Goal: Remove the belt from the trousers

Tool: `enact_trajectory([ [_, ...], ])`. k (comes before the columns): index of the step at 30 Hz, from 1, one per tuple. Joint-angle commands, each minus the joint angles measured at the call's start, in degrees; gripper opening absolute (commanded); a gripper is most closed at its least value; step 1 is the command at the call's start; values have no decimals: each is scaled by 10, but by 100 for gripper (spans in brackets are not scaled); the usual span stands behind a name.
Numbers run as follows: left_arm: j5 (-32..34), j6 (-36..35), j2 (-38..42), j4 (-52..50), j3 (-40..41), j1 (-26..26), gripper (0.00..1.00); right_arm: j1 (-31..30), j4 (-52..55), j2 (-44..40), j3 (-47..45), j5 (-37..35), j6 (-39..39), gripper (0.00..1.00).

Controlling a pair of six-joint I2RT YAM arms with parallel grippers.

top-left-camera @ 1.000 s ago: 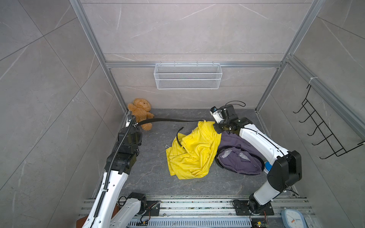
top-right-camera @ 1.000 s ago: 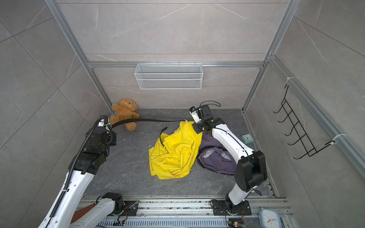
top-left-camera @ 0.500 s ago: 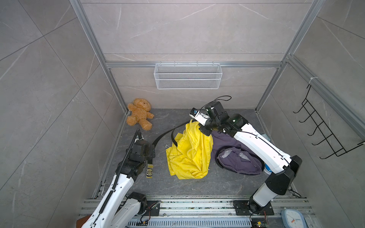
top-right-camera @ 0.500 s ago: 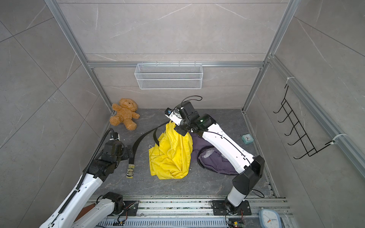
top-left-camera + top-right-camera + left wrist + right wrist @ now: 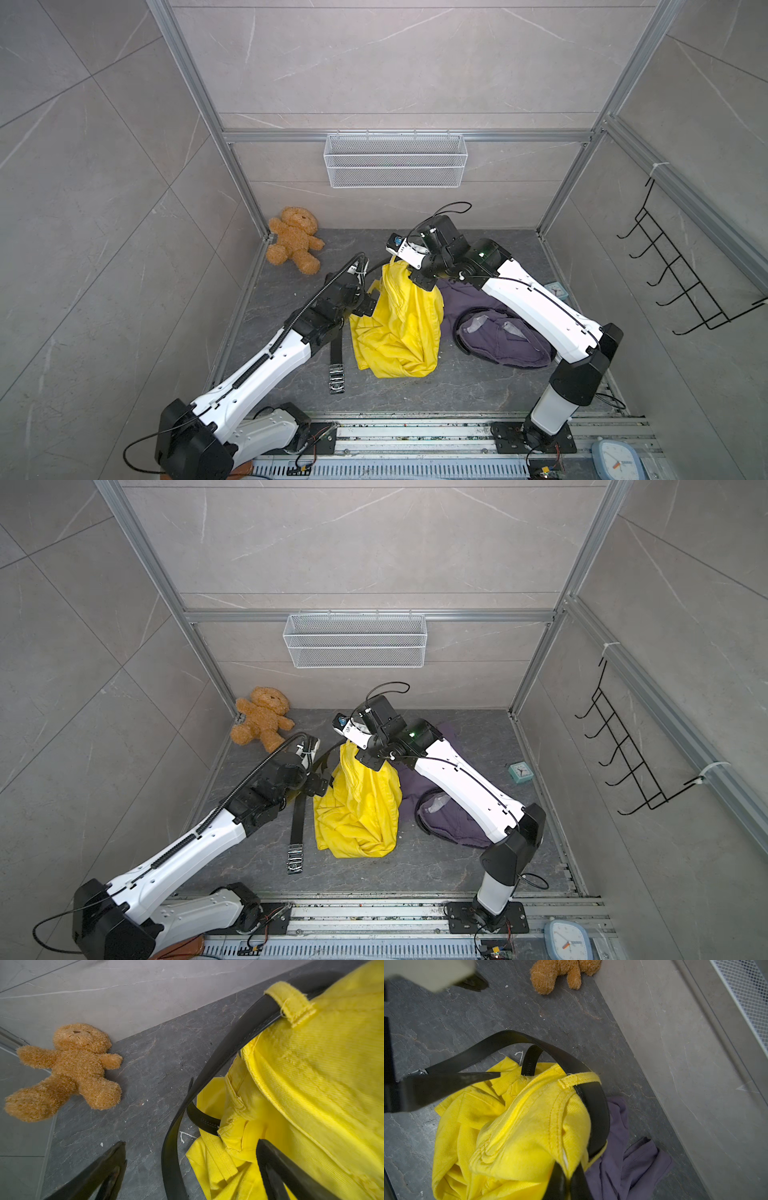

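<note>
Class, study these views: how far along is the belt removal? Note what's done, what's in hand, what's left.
Done: the buckle lies free on the floor. In hand: the right gripper is shut on the trousers, lifting them; the left gripper is open astride the belt. Left: the belt runs through a yellow loop; pull it out.

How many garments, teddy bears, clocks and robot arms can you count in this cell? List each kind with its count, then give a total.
Garments: 2, yellow trousers, purple garment
Teddy bears: 1
Clocks: 2, teal clock, pale blue clock
Robot arms: 2, left arm, right arm
Total: 7
</note>
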State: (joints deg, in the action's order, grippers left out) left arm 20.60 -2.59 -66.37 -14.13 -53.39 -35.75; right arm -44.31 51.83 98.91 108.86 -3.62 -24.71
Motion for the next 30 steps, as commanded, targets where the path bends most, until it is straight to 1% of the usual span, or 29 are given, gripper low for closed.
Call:
enact_trajectory([
  [1, 11, -65, -22, 99, -17, 2, 96, -6, -10, -20, 23, 11, -4, 0],
  [5, -30, -71, -64, 143, -34, 23, 88, -8, -16, -28, 16, 15, -5, 0],
  [7, -40, -72, -84, 160, -39, 31, 83, -8, -20, -33, 11, 14, -7, 0],
  [8, -50, -72, -93, 165, -43, 35, 79, -9, -23, -36, 8, 14, -7, 0],
  [9, -54, -73, -101, 174, -45, 37, 74, -8, -26, -39, 4, 14, -7, 0],
  [13, -89, -83, -127, 204, -49, 43, 47, -8, -33, -42, -9, 10, -8, 0],
  [14, -98, -86, -132, 213, -47, 44, 36, -7, -35, -44, -11, 7, -6, 0],
  [16, -100, -87, -138, 221, -46, 45, 9, -7, -45, -44, -20, -4, -6, 0],
  [17, -94, -88, -137, 224, -45, 45, 0, -5, -48, -43, -26, -15, -7, 0],
  [20, -82, -84, -118, 223, -35, 57, 0, 13, -41, -31, -26, -33, 0, 0],
  [23, -64, -63, -84, 195, -27, 102, 0, 53, -44, -21, -36, -53, 23, 0],
  [24, -61, -56, -71, 183, -26, 122, 0, 68, -46, -19, -39, -60, 31, 0],
  [27, -58, -27, -24, 144, -27, 210, 0, 113, -55, -14, -54, -63, 58, 0],
  [30, -58, -22, 13, 121, -41, 295, 0, 144, -59, -1, -65, -64, 71, 0],
])
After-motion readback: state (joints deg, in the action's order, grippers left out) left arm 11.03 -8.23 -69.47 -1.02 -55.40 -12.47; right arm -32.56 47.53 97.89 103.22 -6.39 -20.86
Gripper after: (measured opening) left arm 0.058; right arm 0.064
